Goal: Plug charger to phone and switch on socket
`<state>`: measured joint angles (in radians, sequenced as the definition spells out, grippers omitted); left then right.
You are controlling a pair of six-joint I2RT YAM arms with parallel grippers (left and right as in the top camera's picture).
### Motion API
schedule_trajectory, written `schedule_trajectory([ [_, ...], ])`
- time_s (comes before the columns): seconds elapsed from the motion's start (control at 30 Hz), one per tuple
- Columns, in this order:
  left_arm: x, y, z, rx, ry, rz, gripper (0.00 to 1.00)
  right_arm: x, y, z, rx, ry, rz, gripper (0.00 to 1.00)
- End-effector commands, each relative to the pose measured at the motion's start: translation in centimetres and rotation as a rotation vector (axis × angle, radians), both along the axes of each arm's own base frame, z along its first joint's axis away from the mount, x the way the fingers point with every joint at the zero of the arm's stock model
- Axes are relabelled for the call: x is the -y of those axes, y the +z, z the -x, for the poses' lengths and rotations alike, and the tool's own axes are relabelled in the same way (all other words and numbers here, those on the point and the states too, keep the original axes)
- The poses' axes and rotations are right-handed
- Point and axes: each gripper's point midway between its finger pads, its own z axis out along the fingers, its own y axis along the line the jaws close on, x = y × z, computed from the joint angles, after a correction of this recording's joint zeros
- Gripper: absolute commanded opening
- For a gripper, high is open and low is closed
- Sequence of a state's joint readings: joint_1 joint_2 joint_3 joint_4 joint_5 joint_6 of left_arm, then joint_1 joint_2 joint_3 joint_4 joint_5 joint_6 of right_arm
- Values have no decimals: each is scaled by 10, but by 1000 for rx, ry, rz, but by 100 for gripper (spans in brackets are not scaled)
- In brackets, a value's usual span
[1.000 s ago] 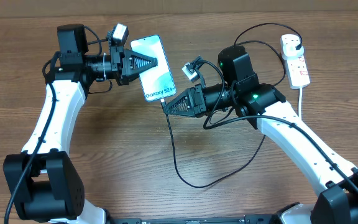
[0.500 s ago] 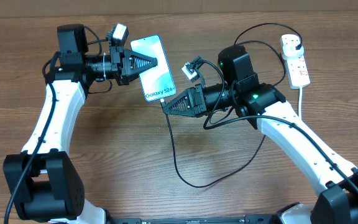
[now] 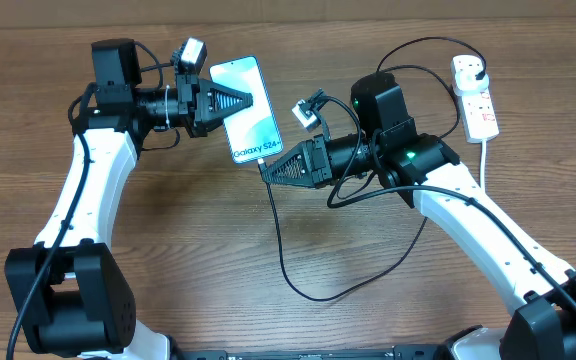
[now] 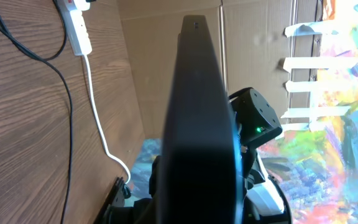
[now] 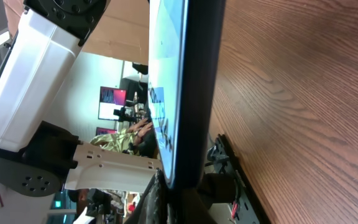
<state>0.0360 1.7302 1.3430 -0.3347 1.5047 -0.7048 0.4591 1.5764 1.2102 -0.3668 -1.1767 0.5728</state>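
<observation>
The phone [image 3: 249,110], screen lit with "Galaxy S24", is held above the table. My left gripper [image 3: 240,100] is shut on its left edge; in the left wrist view the phone [image 4: 197,124] fills the middle as a dark edge. My right gripper [image 3: 271,168] is closed at the phone's bottom end, where the charger cable [image 3: 286,265] comes out. The connector tip shows between the phone and the fingers. In the right wrist view the phone [image 5: 194,93] stands edge-on. The cable loops over the table to its black plug [image 3: 479,68] in the white socket [image 3: 475,98].
The socket's thick white cord [image 3: 484,160] runs down the right side beside my right arm. The socket [image 4: 74,25] and its cord [image 4: 97,106] also show in the left wrist view. The black cable loop lies on the wooden table [image 3: 198,260] in front of the arms.
</observation>
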Motion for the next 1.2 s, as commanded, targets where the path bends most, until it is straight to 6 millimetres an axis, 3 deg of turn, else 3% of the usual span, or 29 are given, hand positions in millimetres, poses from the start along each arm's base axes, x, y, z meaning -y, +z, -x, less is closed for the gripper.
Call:
schedule_trajectory([
  [0.0,-3,12,5,21,-33,36,4,-1,14,0,36,9,-25,4],
  [1.17,-3,10,2,23,-17,21,4,-1,13,-1,36,4,-23,4],
])
